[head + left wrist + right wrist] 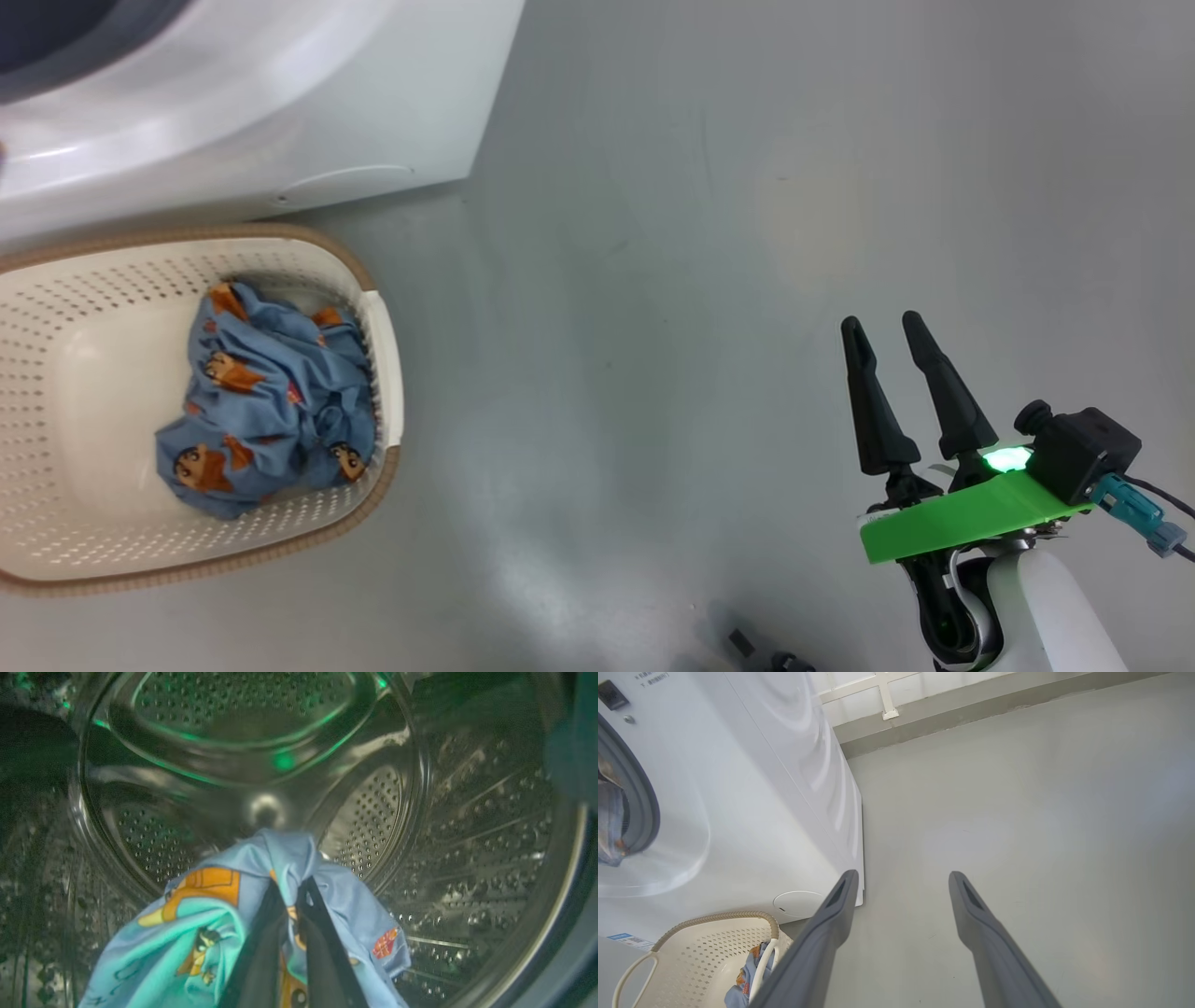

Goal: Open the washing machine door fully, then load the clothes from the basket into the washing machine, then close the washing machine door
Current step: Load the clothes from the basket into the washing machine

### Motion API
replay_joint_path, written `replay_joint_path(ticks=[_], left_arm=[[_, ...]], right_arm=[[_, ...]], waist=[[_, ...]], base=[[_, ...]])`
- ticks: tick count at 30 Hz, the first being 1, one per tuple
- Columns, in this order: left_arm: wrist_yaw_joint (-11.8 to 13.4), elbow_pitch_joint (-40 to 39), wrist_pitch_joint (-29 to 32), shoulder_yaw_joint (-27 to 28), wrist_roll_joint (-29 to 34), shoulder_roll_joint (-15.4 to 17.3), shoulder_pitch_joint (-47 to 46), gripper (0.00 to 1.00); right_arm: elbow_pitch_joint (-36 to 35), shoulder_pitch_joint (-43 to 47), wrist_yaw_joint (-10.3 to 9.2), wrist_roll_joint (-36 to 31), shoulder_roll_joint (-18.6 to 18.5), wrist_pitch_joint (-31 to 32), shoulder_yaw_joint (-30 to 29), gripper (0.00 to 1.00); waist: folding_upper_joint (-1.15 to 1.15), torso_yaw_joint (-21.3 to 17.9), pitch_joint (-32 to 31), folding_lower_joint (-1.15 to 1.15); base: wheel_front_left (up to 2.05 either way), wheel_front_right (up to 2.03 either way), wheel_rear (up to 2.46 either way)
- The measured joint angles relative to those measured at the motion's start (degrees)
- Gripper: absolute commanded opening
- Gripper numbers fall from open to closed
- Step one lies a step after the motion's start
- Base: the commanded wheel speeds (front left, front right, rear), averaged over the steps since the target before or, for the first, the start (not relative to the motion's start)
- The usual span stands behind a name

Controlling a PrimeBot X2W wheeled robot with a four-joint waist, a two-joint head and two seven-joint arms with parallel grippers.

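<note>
Inside the drum (467, 835): left hand (290, 887) is pinched nearly closed on a blue printed garment (201, 919). Fabric is bunched over both fingers and hangs below them. It's held well past the seal (647, 807) (perforated steel on all sides in the left wrist view), I'd say so the piece lands in the drum and not on the lip when let go. The grip is on a fold near the top, so most of the cloth drapes to one side and may cling to a finger on release.

Right hand (882, 325) is spread wide and holds nothing. It sits over bare floor (700, 233), well apart from the basket (93, 280), probably to keep out of the left arm's way.

Basket is on the floor just in front of the washer (280, 112), which keeps the carry short. One more bundle of the same blue clothes (271, 392) lies at its right end, against the wall by the white handle (387, 364).

Judgement: loading step, partway through. Next is release, pull out, go back for the bundle. Door gets closed last.
</note>
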Motion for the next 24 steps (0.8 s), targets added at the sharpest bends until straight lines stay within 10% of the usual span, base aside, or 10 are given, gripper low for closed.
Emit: replay_joint_path(ticks=[6,7,8,24], left_arm=[[0.0,-5.7,0.0,5.1,3.8,0.2,-0.8,0.11],[0.0,-4.9,0.0,5.0,3.8,0.0,-0.6,0.72],[0.0,-4.3,0.0,4.4,4.0,0.0,0.1,1.00],[0.0,1.5,0.0,4.2,3.6,-2.0,4.1,1.00]], right_arm=[[-0.4,0.0,0.00,1.1,0.0,0.0,0.2,1.00],[-0.4,0.0,0.00,1.1,0.0,0.0,0.3,1.00],[-0.4,0.0,0.00,1.2,0.0,0.0,0.3,1.00],[-0.3,-0.1,0.00,1.5,0.1,0.0,1.4,1.00]], waist=[[0.00,-0.9,1.1,0.00],[0.00,-0.9,1.1,0.00],[0.00,-0.9,1.1,0.00],[0.00,0.2,0.6,0.00]], base=[[0.00,0.00,0.00],[0.00,0.00,0.00],[0.00,0.00,0.00],[0.00,0.00,0.00]])
